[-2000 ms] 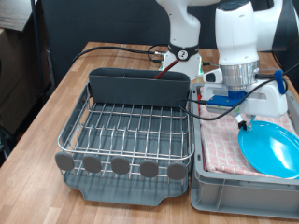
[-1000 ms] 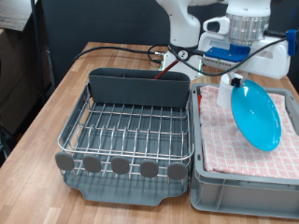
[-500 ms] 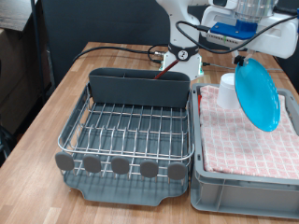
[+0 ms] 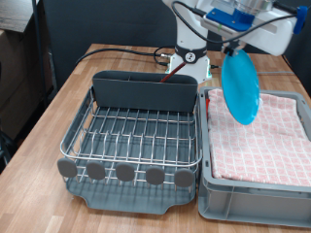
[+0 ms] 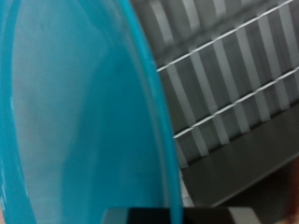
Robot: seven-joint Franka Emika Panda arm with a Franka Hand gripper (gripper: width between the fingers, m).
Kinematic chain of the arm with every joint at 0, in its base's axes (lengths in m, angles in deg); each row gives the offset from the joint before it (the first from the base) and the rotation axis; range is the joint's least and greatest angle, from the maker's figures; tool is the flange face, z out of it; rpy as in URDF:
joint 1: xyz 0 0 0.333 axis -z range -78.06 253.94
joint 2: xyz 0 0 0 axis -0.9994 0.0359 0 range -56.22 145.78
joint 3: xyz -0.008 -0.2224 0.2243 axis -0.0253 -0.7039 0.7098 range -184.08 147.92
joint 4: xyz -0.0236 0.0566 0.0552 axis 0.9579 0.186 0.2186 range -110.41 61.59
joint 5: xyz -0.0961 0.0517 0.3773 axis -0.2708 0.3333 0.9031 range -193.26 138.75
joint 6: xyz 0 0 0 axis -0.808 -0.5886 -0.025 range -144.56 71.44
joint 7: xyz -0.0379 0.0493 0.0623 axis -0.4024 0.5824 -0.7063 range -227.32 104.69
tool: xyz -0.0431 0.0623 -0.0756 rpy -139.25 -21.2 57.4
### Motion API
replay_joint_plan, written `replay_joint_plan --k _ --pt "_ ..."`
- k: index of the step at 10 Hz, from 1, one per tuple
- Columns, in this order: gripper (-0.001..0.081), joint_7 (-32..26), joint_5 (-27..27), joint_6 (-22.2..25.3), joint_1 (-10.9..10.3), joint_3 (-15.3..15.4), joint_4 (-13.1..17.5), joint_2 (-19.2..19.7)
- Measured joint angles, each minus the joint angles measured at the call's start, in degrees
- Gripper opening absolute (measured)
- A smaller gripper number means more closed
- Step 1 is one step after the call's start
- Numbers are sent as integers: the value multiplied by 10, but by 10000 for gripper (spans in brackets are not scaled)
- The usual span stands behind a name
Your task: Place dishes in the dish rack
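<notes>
My gripper [image 4: 237, 45] is at the exterior view's top right, shut on the upper rim of the light-blue plate [image 4: 240, 87]. The plate hangs on edge in the air, over the grey bin, a little right of the dish rack [image 4: 136, 131]. The silver wire rack stands empty at centre left, with its dark grey caddy [image 4: 146, 89] at the back and its drip tray [image 4: 126, 199] in front. In the wrist view the plate [image 5: 75, 112] fills most of the picture, with rack wires [image 5: 234, 84] to the right of it. The white cup is hidden.
The grey plastic bin [image 4: 207, 206] stands at the exterior view's right, lined with the red-and-white checked cloth [image 4: 267, 146]. The robot base [image 4: 191, 49] and black cables [image 4: 117, 50] are behind the rack. The wooden table edge runs along the left.
The gripper picked the plate up off the cloth, lifted it and tilted it on edge, then carried it towards the exterior view's left, close to the rack. The cup is now hidden behind the plate.
</notes>
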Motion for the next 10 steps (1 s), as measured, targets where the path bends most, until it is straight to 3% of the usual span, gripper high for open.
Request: replay_joint_plan --k 2,3,5,6,8,10 --pt "19 -36 -95 20 13 -11 1 -13" --pt "19 -82 -138 11 20 -21 0 -17" --pt "19 -136 -139 -10 29 -44 0 -21" --pt "18 -132 -139 -7 28 -42 0 -20" --pt "18 -138 -181 3 32 -43 0 -21" --pt "18 -186 -228 -8 43 -63 0 -25"
